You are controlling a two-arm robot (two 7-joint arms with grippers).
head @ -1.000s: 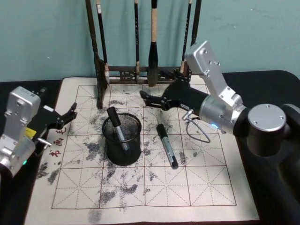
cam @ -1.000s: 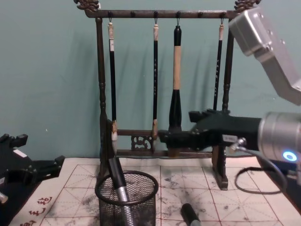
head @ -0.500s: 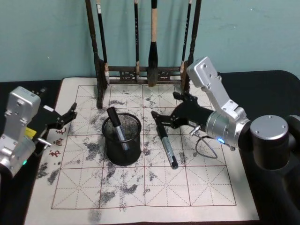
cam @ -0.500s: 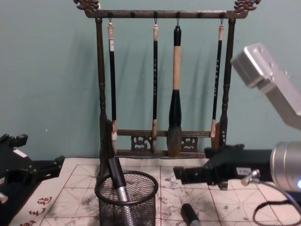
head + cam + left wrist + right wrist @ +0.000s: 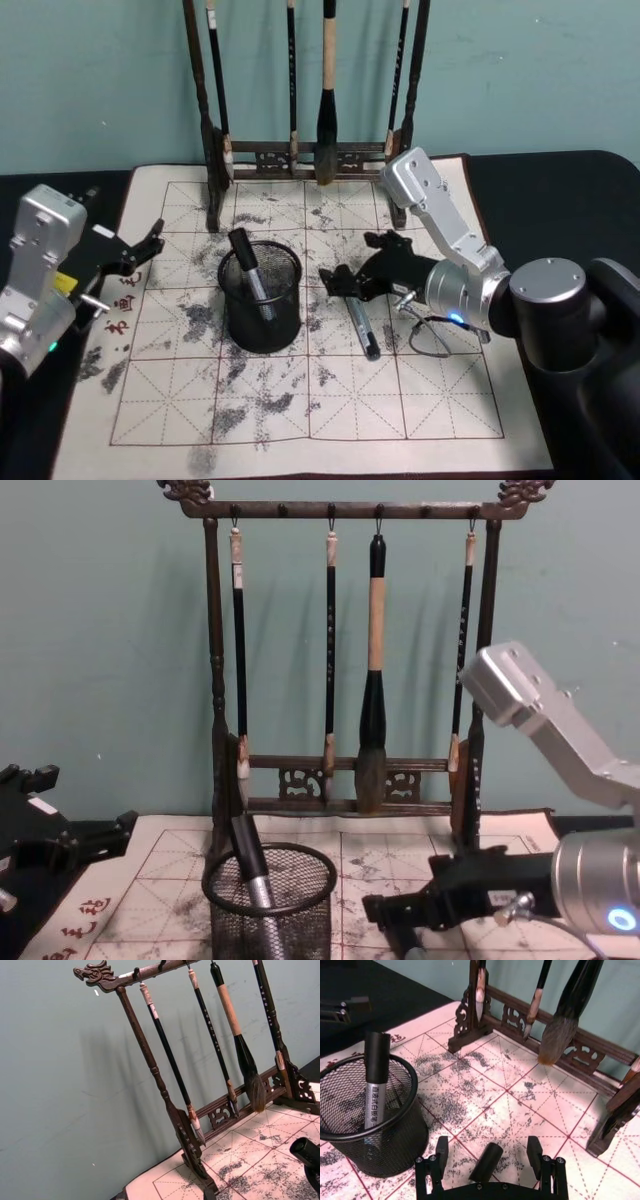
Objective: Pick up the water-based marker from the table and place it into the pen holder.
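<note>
One black and grey water-based marker (image 5: 363, 332) lies on the gridded paper mat, right of the pen holder (image 5: 262, 322), a round black mesh cup. Another marker (image 5: 247, 262) stands tilted inside the cup. My right gripper (image 5: 347, 283) is low over the mat and open. In the right wrist view its fingers (image 5: 441, 1152) stand on either side of the lying marker's black end (image 5: 486, 1161) without touching it, with the pen holder (image 5: 390, 1145) close beside. In the chest view the right gripper (image 5: 388, 912) sits just right of the pen holder (image 5: 290, 920). My left gripper (image 5: 140, 248) rests open at the mat's left edge.
A tall dark wooden brush rack (image 5: 300, 155) with hanging brushes stands at the back of the mat, close behind the right arm. The ink-stained mat (image 5: 300, 400) has free room in front. A thin cable loop (image 5: 432, 338) hangs under the right wrist.
My right gripper has come down and back from beside the brush rack to the lying marker's far end, now straddling it. The left arm and both markers have stayed still.
</note>
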